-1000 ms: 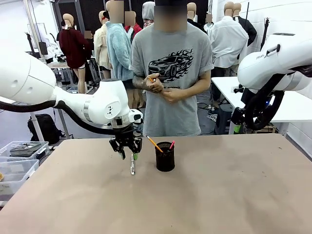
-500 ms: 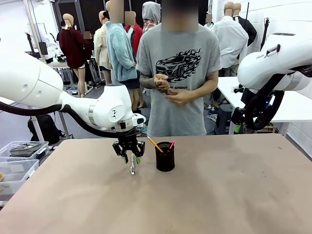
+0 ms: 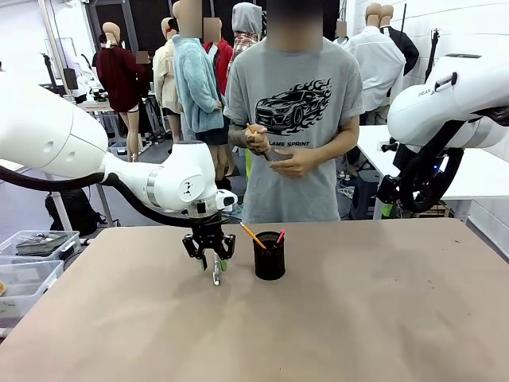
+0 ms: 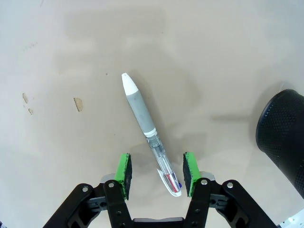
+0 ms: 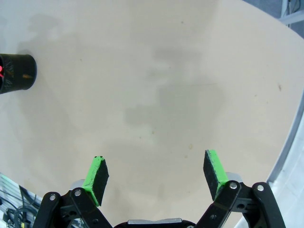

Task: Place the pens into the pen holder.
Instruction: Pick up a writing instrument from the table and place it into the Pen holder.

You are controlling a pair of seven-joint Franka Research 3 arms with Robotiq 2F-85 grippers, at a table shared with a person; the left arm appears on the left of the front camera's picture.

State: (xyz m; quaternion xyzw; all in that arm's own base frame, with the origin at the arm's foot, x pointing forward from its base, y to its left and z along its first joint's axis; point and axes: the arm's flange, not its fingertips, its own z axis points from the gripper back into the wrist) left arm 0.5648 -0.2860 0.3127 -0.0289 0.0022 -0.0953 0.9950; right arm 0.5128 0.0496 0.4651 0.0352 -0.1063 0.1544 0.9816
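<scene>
A silver-white pen lies flat on the table just left of the black mesh pen holder. My left gripper hangs low over it, jaws partly open; the green pads straddle the pen's clear end without touching it. An orange-yellow pen and a black pen with a red-pink end lean in the holder. My right gripper is open and empty, high over bare table, with the holder far off at its view's left edge.
A person stands at the far side with both hands together at the chest. Clear plastic bins sit off the table's left edge. Small scuff marks dot the tabletop. The right arm is raised at the right.
My left gripper has shifted slightly lower over the silver-white pen, which has stayed in place. The person has moved a little to the right. The right arm is still.
</scene>
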